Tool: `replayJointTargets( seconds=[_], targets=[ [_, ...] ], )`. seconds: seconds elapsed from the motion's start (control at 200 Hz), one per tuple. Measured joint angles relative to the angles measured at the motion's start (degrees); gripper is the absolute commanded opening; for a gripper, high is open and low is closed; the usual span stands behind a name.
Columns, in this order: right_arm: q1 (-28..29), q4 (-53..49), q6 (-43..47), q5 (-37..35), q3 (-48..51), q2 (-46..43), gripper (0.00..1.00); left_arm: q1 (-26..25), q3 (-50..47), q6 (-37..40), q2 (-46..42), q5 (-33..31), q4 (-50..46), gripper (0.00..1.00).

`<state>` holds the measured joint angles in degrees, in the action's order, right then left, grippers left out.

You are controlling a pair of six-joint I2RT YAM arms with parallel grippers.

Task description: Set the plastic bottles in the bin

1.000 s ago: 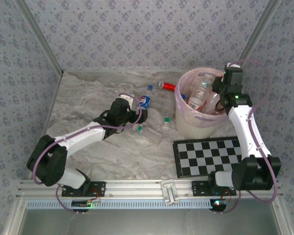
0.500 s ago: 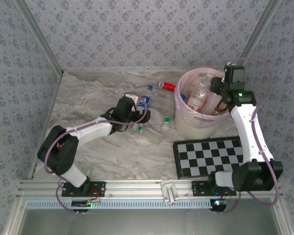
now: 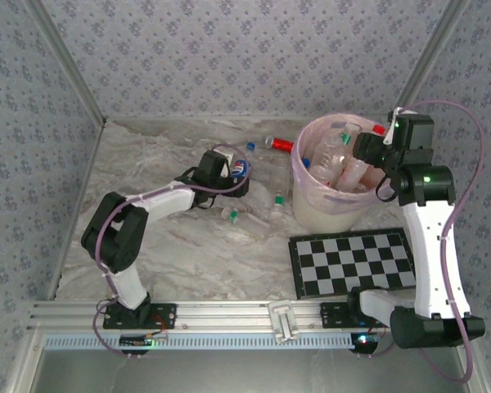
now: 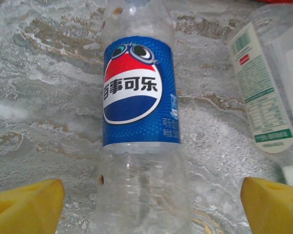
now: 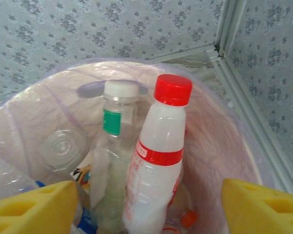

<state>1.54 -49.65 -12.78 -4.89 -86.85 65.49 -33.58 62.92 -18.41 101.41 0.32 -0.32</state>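
Left wrist: clear, blue-labelled bottle [image 4: 136, 92] lies on the marble table [image 4: 39, 73]
Around it the left gripper [image 4: 151, 200] gapes, untouching; the right gripper [image 5: 146, 204] hangs open-jawed over the bin [image 5: 34, 97], where a whitish red-capped bottle [image 5: 156, 161] stands

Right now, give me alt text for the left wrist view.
A clear bottle with a blue Pepsi label lies on the marbled table between the open left gripper's yellow fingertips. A second bottle, green-and-white label, lies to its right.
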Motion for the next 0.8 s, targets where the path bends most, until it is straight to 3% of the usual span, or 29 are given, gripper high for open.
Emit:
replayJointTargets(
  seconds=[0.17, 0.355, 0.55, 0.8],
  targets=[
    [2.23, 1.09, -2.32, 9.03, -0.42, -0.07, 0.49, 0.85, 0.33, 0.48, 2.86, 0.28, -0.48, 0.87],
    [9.14, 3.41, -3.5, 13.09, -1.9, 1.2, 0.39, 0.85, 1.42, 0.79, 5.77, 0.31, -1.22, 0.81],
    [10.88, 6.71, -3.3, 10.84, -2.34, 6.8, 0.34, 0.96, 1.77, 1.42, 6.69, 0.31, -1.22, 0.71],
    [9.05, 11.37, -2.62, 5.03, -2.67, 14.43, 0.29, 1.01, 2.1, 1.42, 6.71, 0.35, -1.14, 0.61]
  ],
)
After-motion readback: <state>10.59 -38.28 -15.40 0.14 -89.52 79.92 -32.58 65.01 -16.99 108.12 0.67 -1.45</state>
